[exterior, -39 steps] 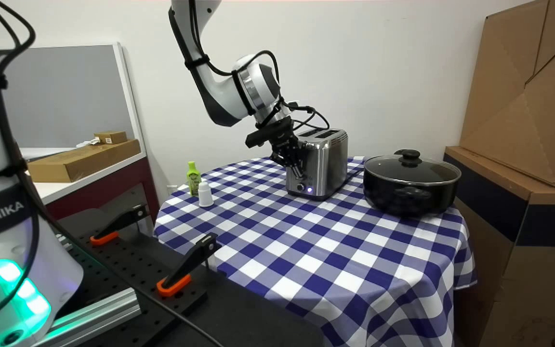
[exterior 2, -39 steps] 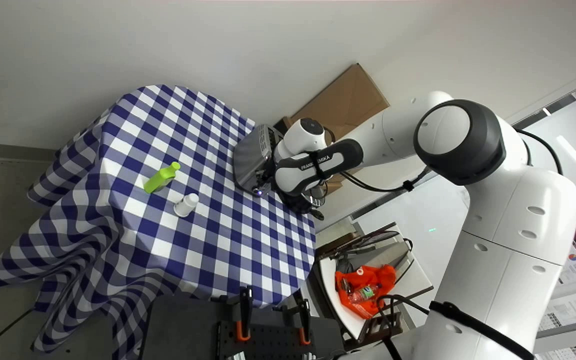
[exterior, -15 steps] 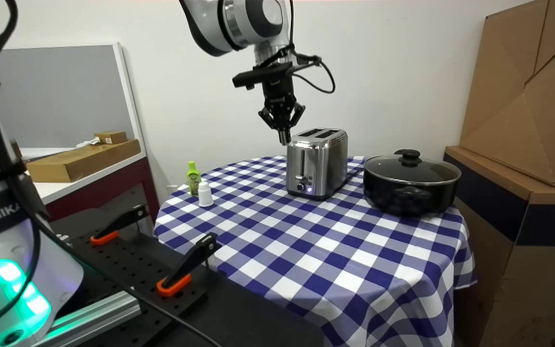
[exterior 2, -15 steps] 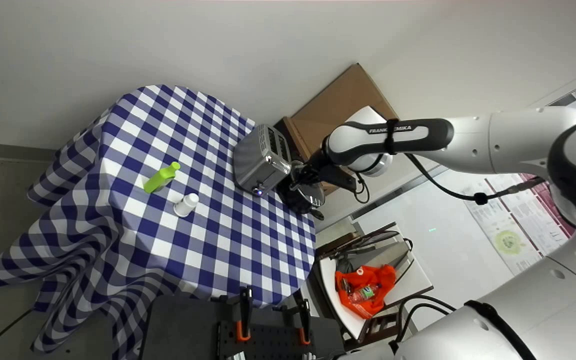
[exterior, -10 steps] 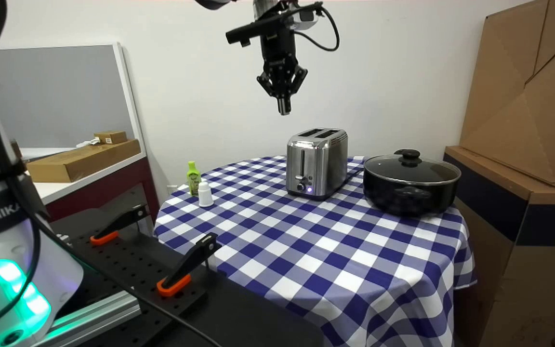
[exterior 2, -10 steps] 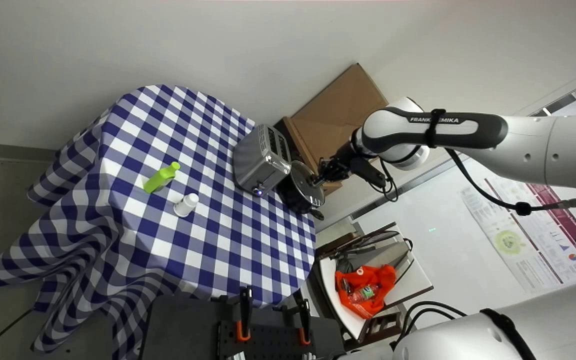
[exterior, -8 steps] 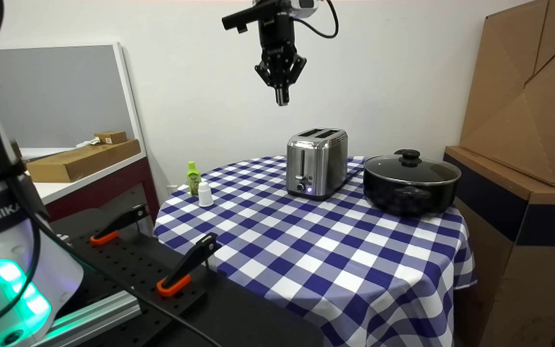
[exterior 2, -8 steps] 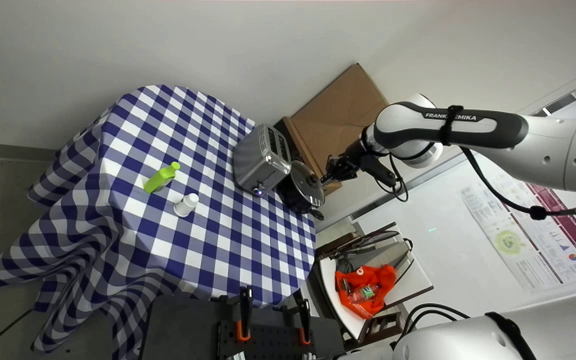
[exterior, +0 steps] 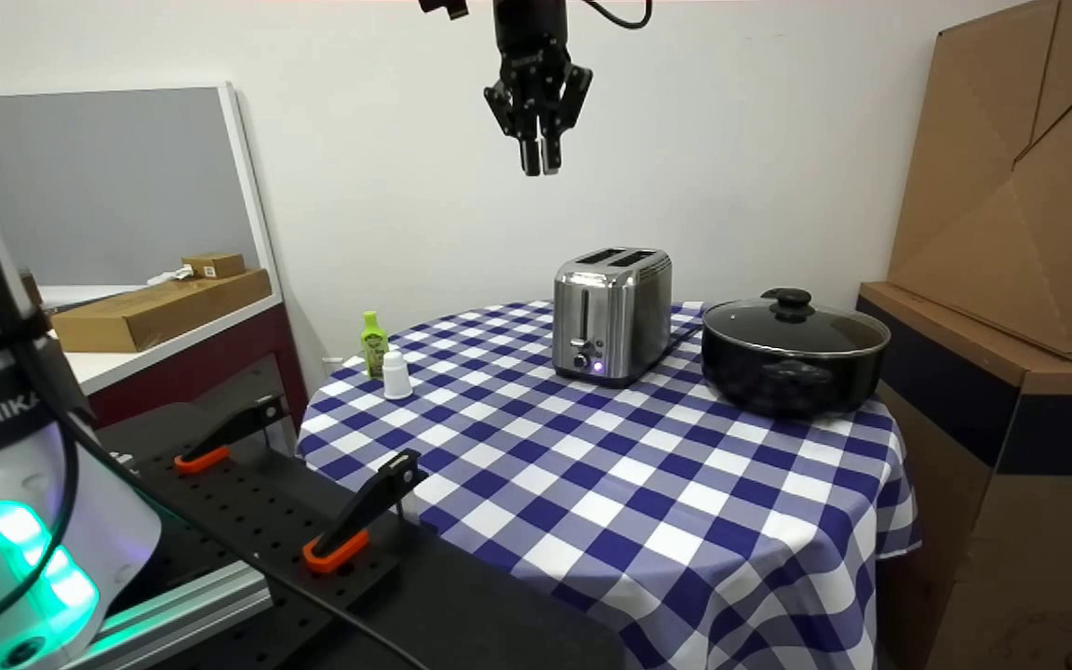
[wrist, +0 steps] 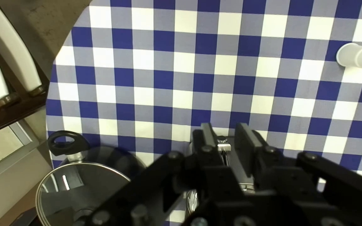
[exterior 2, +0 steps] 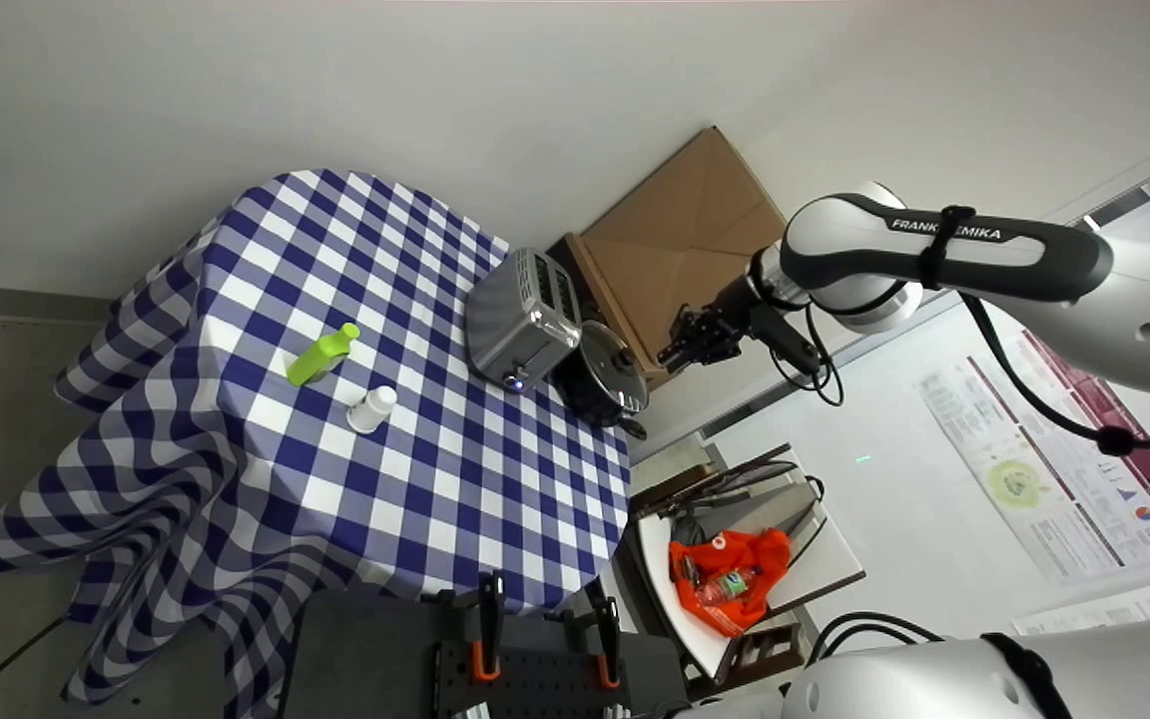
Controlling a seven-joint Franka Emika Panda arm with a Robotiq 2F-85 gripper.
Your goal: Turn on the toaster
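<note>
The silver toaster (exterior: 624, 316) stands upright on the checked tablecloth, its two slots on top. A small light (exterior: 598, 367) glows near the bottom of its front, beside a round knob (exterior: 581, 361). In the wrist view the metal lever (wrist: 224, 147) sits low, close to the knob, at the lower end of its track. High above the table, clear of the toaster (exterior 2: 510, 320), hangs my gripper (exterior: 541, 171), pointing down. A narrow gap parts its fingertips, and nothing is between them. In the wrist view the gripper (wrist: 224, 126) hides much of the toaster.
A black lidded pot (exterior: 792, 381) stands beside the toaster. A green bottle (exterior: 374, 346) and a white container (exterior: 396, 377) share the table. Large cardboard boxes (exterior: 1011, 186) rise beyond the pot. Two black clamps (exterior: 364, 507) stick up at the near edge.
My gripper was at the toaster's front, then drew back and rose well above it. Its fingers, together half a second ago, have parted. The toaster has not moved; its light was lit before.
</note>
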